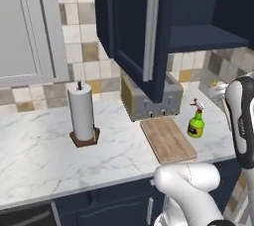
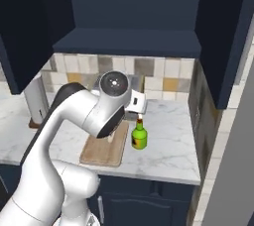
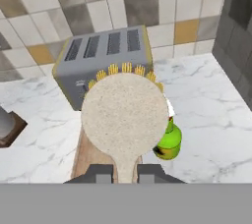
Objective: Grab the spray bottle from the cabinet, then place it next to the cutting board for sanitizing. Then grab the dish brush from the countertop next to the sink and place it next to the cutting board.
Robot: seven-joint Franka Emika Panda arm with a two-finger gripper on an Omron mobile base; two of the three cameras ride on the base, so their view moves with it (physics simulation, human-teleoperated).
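Hand view looks down on the white marble countertop, grey-veined, with the navy cabinet hanging open above it in the left base view. A grey toaster sits at the back edge against the tiles. The cutting board — light-brown wood, rounded corners — lies in front of it, reaching the front edge. The spray bottle, green with a red-and-white nozzle, stands upright just beside the board's right edge. The gripper is clamped shut on the dish brush — its thin handle sits between the fingertips, its round pale cream head fringed with yellow bristles above the board.
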